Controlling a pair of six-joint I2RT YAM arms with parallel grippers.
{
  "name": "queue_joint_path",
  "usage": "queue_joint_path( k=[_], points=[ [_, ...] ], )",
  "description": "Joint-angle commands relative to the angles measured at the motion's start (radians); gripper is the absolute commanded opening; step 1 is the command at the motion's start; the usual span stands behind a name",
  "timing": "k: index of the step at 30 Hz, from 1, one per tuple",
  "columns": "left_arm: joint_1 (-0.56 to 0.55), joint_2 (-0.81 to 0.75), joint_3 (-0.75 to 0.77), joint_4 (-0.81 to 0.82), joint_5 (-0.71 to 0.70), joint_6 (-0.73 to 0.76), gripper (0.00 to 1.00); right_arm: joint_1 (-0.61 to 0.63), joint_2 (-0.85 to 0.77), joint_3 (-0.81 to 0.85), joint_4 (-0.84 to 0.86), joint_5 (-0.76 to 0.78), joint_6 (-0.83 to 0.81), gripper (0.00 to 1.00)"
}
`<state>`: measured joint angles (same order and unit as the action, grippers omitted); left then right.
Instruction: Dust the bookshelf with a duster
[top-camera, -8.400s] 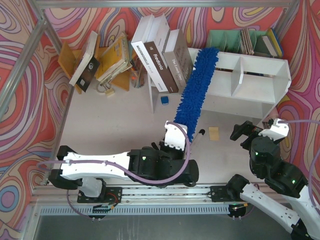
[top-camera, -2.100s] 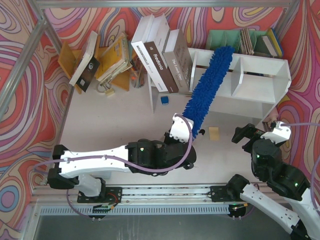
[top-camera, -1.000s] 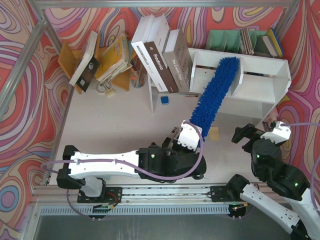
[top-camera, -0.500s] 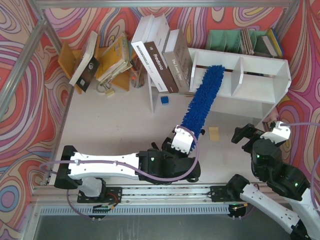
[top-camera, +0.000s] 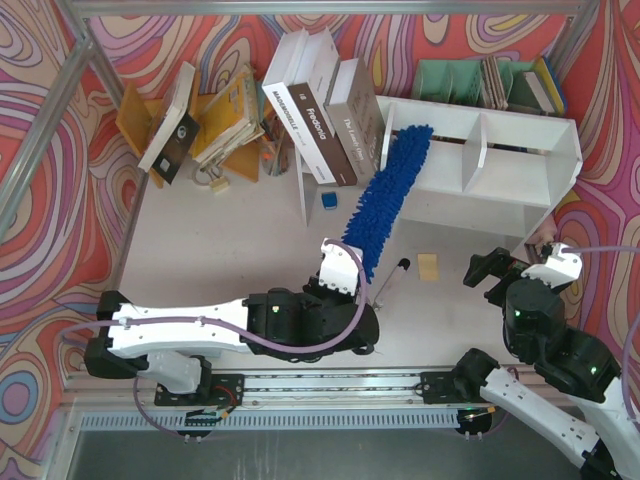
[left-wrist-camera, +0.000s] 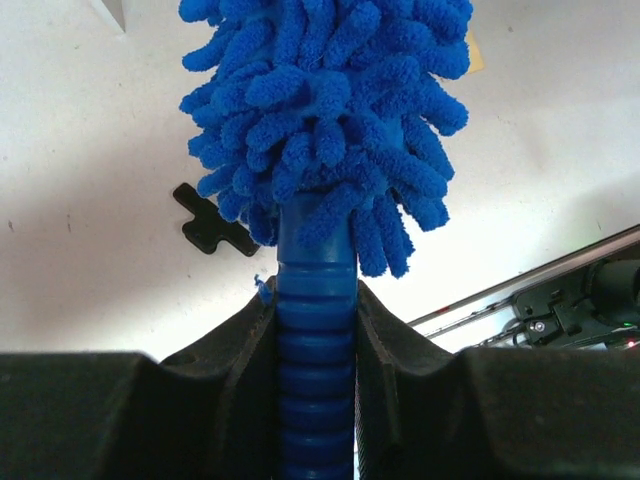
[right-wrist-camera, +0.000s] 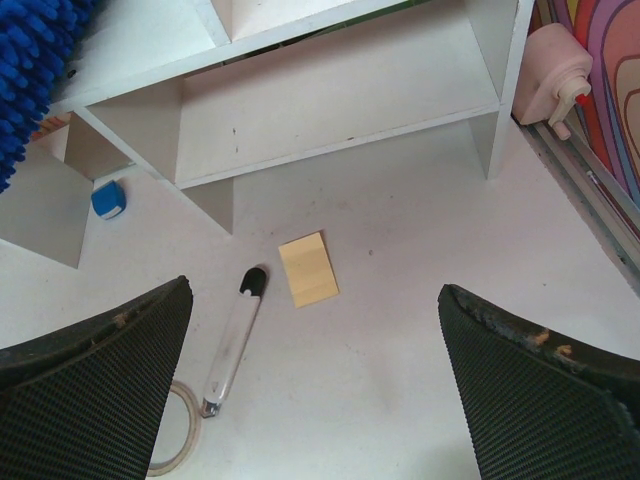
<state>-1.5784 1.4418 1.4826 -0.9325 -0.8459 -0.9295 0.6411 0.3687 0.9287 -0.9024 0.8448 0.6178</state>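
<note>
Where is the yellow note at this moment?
In the top view the yellow note lies on the table in front of the bookshelf, right of centre, with the marker just to its left.
</note>
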Motion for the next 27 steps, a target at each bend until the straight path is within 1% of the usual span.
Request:
queue_joint_path(
  k=[1, 3, 7, 15, 16, 19, 23, 27],
  points=[
    [0.012, -0.036, -0.003, 0.068, -0.106, 0.061, 0.0, -0.001, -0.011, 0.015, 0.012, 0.016, -0.002, 0.98],
    [0.012, -0.044, 0.006, 0.106, -0.107, 0.112, 0.0, -0.001, -0.011, 0.015, 0.011, 0.016, -0.002, 0.98],
    [0.012, -0.051, 0.043, 0.103, -0.128, 0.15, 0.0, -0.001, -0.014, 0.013, 0.011, 0.017, -0.002, 0.98],
    [0.012, -0.076, 0.007, 0.136, -0.096, 0.145, 0.0, -0.001, -0.016, 0.013, 0.013, 0.017, -0.001, 0.98],
    [0.012, -0.071, -0.001, 0.138, -0.064, 0.143, 0.0, -0.001, -0.016, 0.014, 0.013, 0.017, -0.002, 0.98],
    [0.012, -0.04, -0.02, 0.13, -0.027, 0.118, 0.0, -0.002, -0.013, 0.013, 0.013, 0.017, -0.001, 0.98],
    [0.012, -0.001, -0.056, 0.157, 0.049, 0.093, 0.0, -0.002, -0.011, 0.013, 0.011, 0.017, -0.002, 0.99],
    [0.002, 0.042, -0.059, 0.162, 0.091, 0.082, 0.0, -0.001, -0.015, 0.015, 0.01, 0.019, 0.0, 0.98]
  ],
)
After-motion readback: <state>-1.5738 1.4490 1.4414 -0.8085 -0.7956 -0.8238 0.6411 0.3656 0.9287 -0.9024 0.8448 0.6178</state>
